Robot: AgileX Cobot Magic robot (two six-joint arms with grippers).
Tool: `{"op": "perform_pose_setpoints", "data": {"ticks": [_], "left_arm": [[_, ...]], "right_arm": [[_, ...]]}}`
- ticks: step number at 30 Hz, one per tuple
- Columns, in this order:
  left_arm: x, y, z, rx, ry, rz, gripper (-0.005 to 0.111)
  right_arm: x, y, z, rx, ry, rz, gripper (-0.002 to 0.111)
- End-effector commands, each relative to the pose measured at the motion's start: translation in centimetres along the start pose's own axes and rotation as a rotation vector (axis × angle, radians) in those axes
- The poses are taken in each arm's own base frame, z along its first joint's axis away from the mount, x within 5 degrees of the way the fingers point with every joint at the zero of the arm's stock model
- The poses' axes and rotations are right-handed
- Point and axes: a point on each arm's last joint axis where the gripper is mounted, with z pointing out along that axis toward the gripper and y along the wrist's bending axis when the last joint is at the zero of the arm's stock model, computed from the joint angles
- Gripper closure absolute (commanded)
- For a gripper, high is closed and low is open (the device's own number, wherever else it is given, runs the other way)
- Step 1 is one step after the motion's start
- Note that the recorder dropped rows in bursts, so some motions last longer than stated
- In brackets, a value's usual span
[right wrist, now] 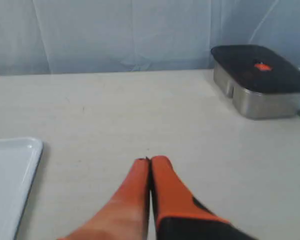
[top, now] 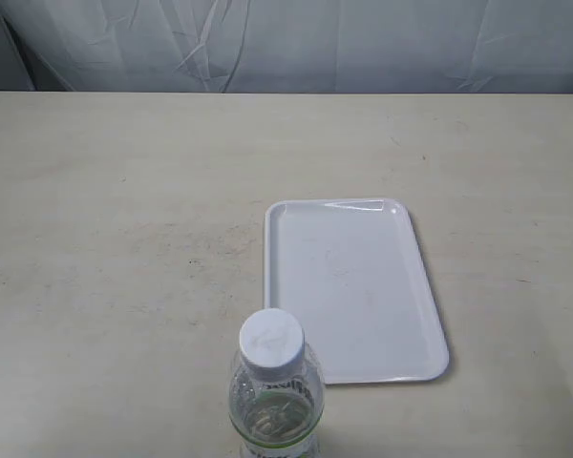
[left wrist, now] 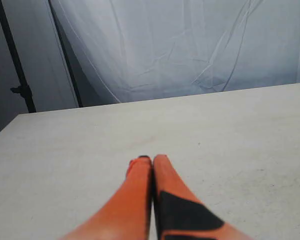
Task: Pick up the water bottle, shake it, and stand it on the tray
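The water bottle (top: 275,389), clear with a white cap and a green-edged label, stands upright at the near edge of the table in the exterior view. The white tray (top: 353,286) lies flat just right of it, with nothing on it; its corner (right wrist: 12,175) also shows in the right wrist view. Neither arm appears in the exterior view. My left gripper (left wrist: 152,159) is shut, its orange fingers pressed together over bare table. My right gripper (right wrist: 150,160) is shut too, empty, a short way from the tray's corner.
A metal box with a black lid (right wrist: 260,80) sits on the table near the backdrop in the right wrist view. A pale cloth backdrop (top: 286,43) hangs behind the table. A dark stand pole (left wrist: 15,65) rises beyond the table edge.
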Motion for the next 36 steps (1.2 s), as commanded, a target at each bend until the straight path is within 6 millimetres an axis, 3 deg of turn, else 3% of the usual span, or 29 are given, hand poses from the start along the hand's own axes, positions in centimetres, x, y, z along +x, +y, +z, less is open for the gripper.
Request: {"op": "perform_pose_setpoints", "data": {"ticks": [1, 5, 6, 8, 9, 12, 14, 16, 17, 19, 20, 22, 25, 30, 34, 36], "left_arm": [[0.0, 0.0, 0.0, 0.006, -0.014, -0.003, 0.105], [0.0, 0.0, 0.0, 0.006, -0.012, -0.003, 0.105], [0.0, 0.0, 0.0, 0.006, -0.012, -0.003, 0.105], [0.0, 0.0, 0.0, 0.006, -0.012, -0.003, 0.105], [0.0, 0.0, 0.0, 0.006, -0.012, -0.003, 0.105], [0.0, 0.0, 0.0, 0.006, -0.014, -0.003, 0.105], [0.0, 0.0, 0.0, 0.006, -0.014, -0.003, 0.105], [0.0, 0.0, 0.0, 0.006, -0.014, -0.003, 0.105], [0.0, 0.0, 0.0, 0.006, -0.014, -0.003, 0.105], [0.0, 0.0, 0.0, 0.006, -0.014, -0.003, 0.105], [0.0, 0.0, 0.0, 0.006, -0.014, -0.003, 0.105], [0.0, 0.0, 0.0, 0.006, -0.014, -0.003, 0.105], [0.0, 0.0, 0.0, 0.006, -0.014, -0.003, 0.105], [0.0, 0.0, 0.0, 0.006, -0.014, -0.003, 0.105], [0.0, 0.0, 0.0, 0.006, -0.014, -0.003, 0.105], [0.0, 0.0, 0.0, 0.006, -0.014, -0.003, 0.105]], "right_arm": [[-2.7, 0.1, -0.4, -0.045, -0.301, 0.205, 0.105], [-5.1, -0.9, -1.7, -0.046, -0.623, 0.491, 0.105], [-5.5, -1.3, -2.1, -0.07, -0.695, 0.648, 0.105], [-5.4, -1.3, -2.0, -0.172, -0.67, 0.927, 0.105], [-5.4, -1.1, -1.9, -0.198, -0.653, 0.975, 0.105], [-6.3, -0.7, -1.8, -0.212, -0.636, 0.867, 0.109], [-9.3, -0.5, -1.6, -0.18, -0.599, 0.672, 0.109], [-13.8, -0.2, -0.6, -0.171, -0.581, 0.48, 0.109], [-16.4, 0.0, 0.7, -0.172, -0.563, 0.358, 0.109], [-19.3, 0.6, 3.3, -0.199, -0.498, 0.192, 0.109], [-19.7, 1.0, 4.4, -0.224, -0.468, 0.15, 0.109], [-19.6, 2.0, 6.0, -0.334, -0.421, 0.113, 0.109], [-18.3, 4.8, 7.0, -0.661, -0.327, 0.067, 0.107], [-15.0, 8.1, 6.8, -1.196, -0.163, -0.13, 0.079], [-14.1, 8.5, 7.4, -1.261, -0.109, -0.136, 0.073], [-14.3, 8.7, 7.3, -1.271, -0.136, -0.137, 0.062]]}}
